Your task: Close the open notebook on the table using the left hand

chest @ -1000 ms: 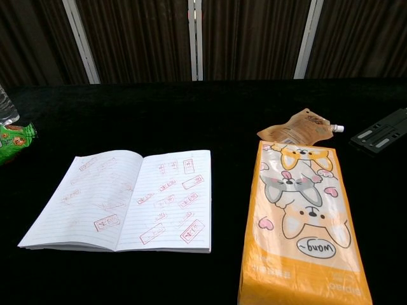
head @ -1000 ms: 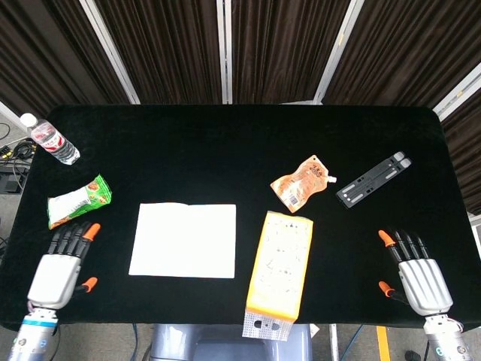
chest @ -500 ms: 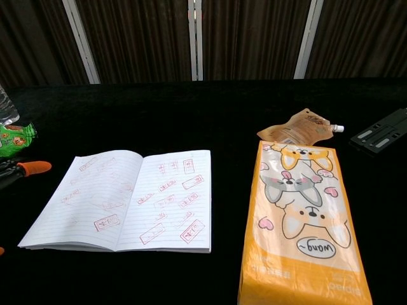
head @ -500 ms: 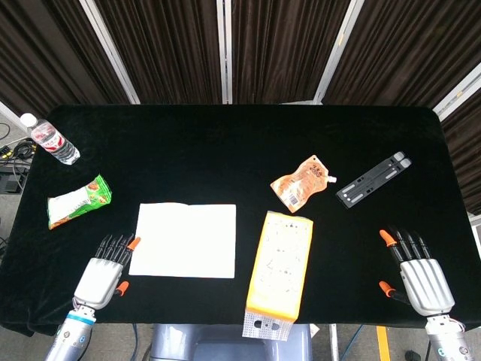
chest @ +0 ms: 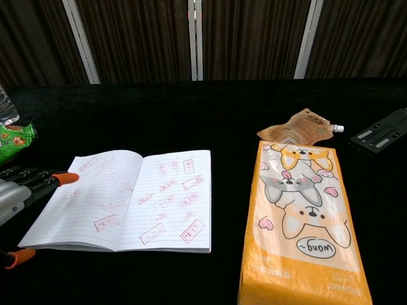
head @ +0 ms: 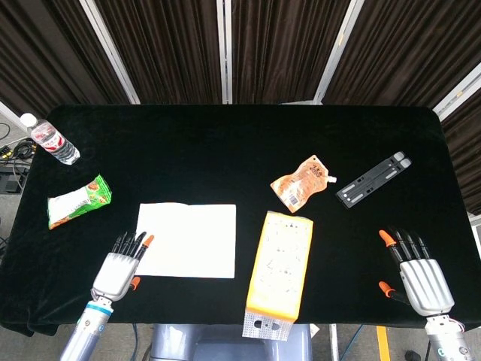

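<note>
The open notebook (head: 186, 240) lies flat on the black table, its lined pages stamped in red (chest: 130, 197). My left hand (head: 120, 269) is open at the notebook's lower left corner, fingers stretched forward, and one orange fingertip reaches over the left page's edge. In the chest view that left hand (chest: 18, 195) enters from the left border. My right hand (head: 419, 274) lies open near the table's front right, far from the notebook.
An orange pet-food bag (head: 279, 271) lies just right of the notebook. Behind it are an orange spout pouch (head: 301, 183) and a black stand (head: 373, 179). A green snack bag (head: 77, 201) and a water bottle (head: 51, 141) sit at the left.
My left hand has moved right and down from the table's left front edge to the notebook's left edge. The right hand and the notebook have not moved.
</note>
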{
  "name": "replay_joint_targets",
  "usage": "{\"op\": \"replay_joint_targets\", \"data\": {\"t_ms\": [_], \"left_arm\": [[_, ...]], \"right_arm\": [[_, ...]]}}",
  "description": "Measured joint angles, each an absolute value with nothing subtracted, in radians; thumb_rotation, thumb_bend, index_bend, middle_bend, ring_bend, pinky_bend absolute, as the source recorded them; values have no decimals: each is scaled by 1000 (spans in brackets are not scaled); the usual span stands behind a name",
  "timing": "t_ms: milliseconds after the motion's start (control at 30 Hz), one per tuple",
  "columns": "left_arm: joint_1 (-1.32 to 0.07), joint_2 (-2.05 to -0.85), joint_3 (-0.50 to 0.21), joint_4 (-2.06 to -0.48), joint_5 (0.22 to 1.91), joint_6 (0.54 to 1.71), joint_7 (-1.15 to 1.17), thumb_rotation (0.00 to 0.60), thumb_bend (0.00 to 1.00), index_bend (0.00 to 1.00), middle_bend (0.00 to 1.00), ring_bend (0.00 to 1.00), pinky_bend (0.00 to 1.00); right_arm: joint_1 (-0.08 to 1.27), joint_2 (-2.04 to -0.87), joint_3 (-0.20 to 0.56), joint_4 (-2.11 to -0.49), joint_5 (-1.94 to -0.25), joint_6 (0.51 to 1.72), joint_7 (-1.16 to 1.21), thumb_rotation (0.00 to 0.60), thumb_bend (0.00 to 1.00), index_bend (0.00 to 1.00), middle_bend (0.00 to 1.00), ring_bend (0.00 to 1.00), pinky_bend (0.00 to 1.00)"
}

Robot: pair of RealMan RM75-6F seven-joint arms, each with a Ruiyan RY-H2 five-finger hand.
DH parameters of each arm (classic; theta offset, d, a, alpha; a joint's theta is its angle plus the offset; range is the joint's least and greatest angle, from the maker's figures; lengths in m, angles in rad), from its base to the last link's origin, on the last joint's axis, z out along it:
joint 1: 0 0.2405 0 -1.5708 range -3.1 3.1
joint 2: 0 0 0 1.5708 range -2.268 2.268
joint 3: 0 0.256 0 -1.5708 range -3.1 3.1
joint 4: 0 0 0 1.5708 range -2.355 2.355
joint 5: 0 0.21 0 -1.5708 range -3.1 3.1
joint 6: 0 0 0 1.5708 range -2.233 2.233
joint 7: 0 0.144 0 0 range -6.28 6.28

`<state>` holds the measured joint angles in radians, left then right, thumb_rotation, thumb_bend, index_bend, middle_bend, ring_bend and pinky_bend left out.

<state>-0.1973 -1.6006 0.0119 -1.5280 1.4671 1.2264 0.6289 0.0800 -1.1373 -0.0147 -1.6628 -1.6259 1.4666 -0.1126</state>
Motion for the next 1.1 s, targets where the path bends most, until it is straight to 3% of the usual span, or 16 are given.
{"op": "replay_joint_targets", "data": {"t_ms": [600,667,833,1100], "left_arm": [[-224,-1661,6,-1459,1427,1215,650,600,324,0,0,0,0],[-224,-1666,6,-1451,1432,1223,647,600,348,0,0,0,0],[-226,-1681,10,-1423,1435,1231,642,600,519,0,0,0,0],[-226,-1674,9,-1440,1483,1290,615,600,562,0,0,0,0]], "right_arm": [[81,-1138,-17,-1663,-1627,1464,-112,600,67,0,0,0,0],[80,-1137,-16,-1664,-1627,1466,-111,600,68,0,0,0,0],[80,-1135,-16,-1665,-1628,1467,-109,600,67,0,0,0,0],[80,-1136,-16,-1665,-1628,1467,-109,600,67,0,0,0,0]]}}
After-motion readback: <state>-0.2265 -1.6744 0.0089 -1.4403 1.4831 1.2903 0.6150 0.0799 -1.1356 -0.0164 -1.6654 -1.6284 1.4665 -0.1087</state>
